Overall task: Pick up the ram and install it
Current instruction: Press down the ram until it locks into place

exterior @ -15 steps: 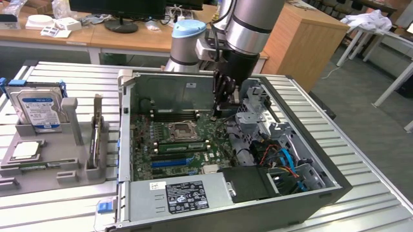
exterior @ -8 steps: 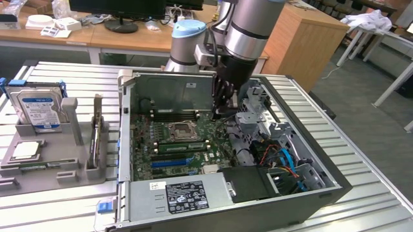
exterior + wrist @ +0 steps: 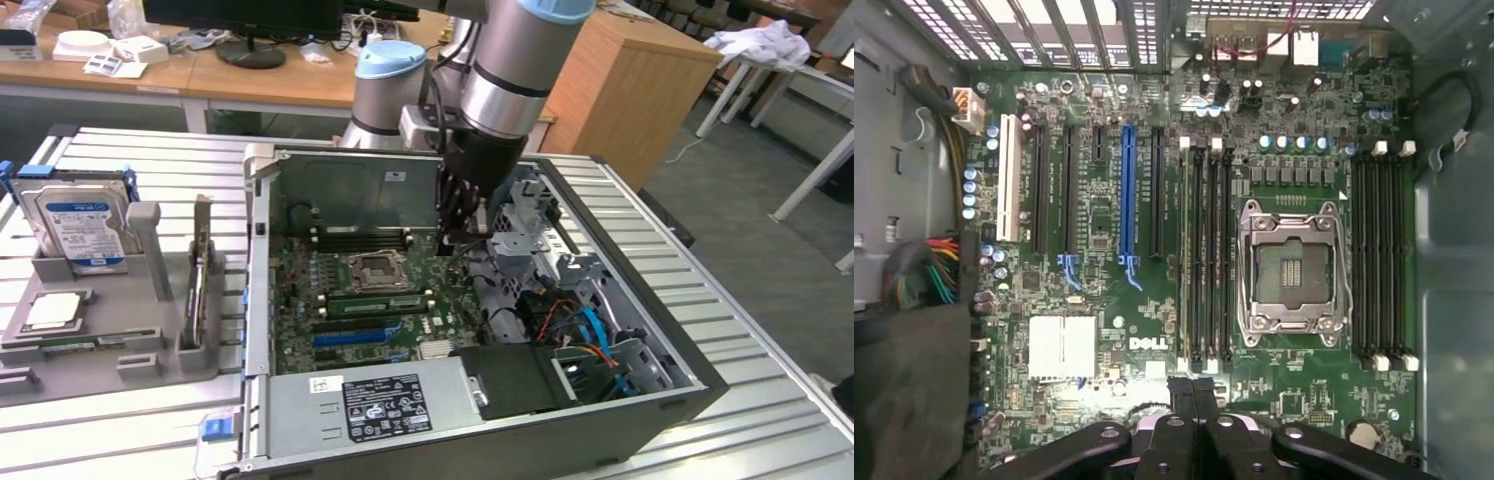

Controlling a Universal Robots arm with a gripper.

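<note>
Nearest the exterior camera, a labelled power supply (image 3: 380, 408) at the near end of the open computer case (image 3: 607, 440), flat on the slatted metal worktop (image 3: 120, 150). Beyond that, the green motherboard (image 3: 296, 300) with its silver-framed processor socket (image 3: 378, 268).

Just beside the socket, on the side toward the blue slot (image 3: 350, 338): the ram (image 3: 378, 301), seated upright in one of the long black slots, green face and dark chips showing. From the wrist, the same ram (image 3: 1183, 250) almost edge-on, a pale green line in the slot of that group farthest from the socket (image 3: 1291, 270).

Claw (image 3: 461, 232) hanging over the board at the exterior view's right of the socket, closed tight, pinching nothing, near the ram but not touching. From the wrist, claw (image 3: 1194, 398) with tips pressed together, above the board.

Off at the exterior view's left, a grey holder (image 3: 147, 345) carrying a blue-labelled hard drive (image 3: 83, 225), a small square processor chip (image 3: 51, 312) and a thin strip (image 3: 202, 270) standing on edge, too edge-on to identify.
</note>
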